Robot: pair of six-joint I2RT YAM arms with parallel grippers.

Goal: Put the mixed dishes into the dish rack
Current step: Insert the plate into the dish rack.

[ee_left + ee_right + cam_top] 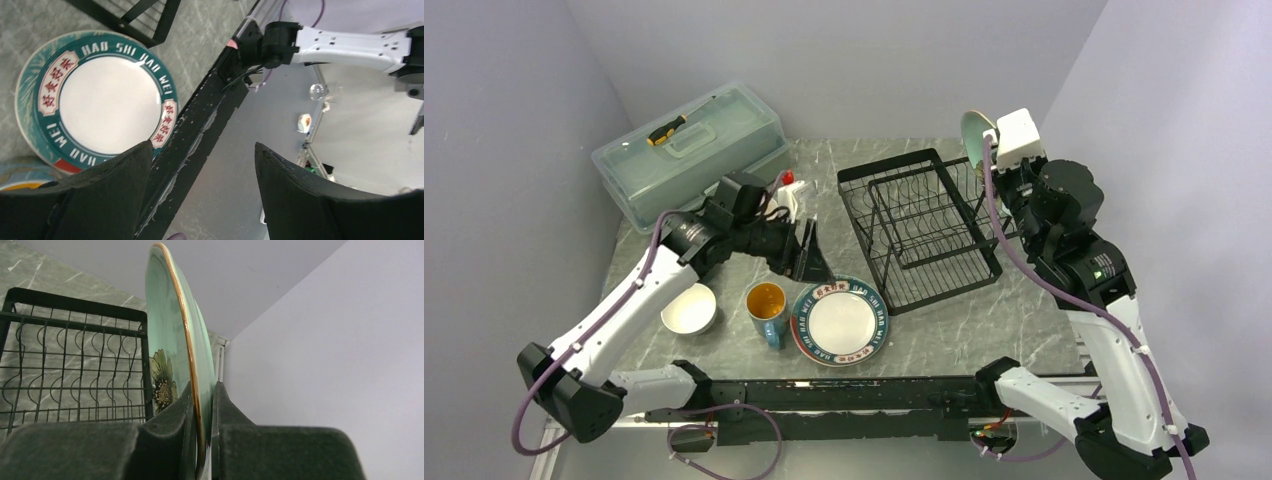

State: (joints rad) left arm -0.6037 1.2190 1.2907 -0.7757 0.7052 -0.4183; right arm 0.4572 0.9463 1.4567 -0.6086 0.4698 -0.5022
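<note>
The right claw (pixel 202 392) pinches the green plate (pixel 172 325) by its rim, jaws closed narrow on the gilt edge, and we hold it upright in the air beside the far right corner of the rack (pixel 924 225), not yet in any slot. Our grip takes only a small stretch of rim, so we judge the plate could pivot or slip out if we swing or tip it fast. Coming down, its lower edge could strike the top wires instead of dropping between two prongs, and a skewed plate could jam or shove the light rack across the table (pixel 984 325). The left claw (pixel 202 147) hangs wide and empty high above the table near the patterned plate (pixel 107 97), which lies flat near the front edge beside the mug (pixel 766 305) and the white bowl (pixel 689 308); if both arms reach for the rack together, we risk a collision over it
</note>
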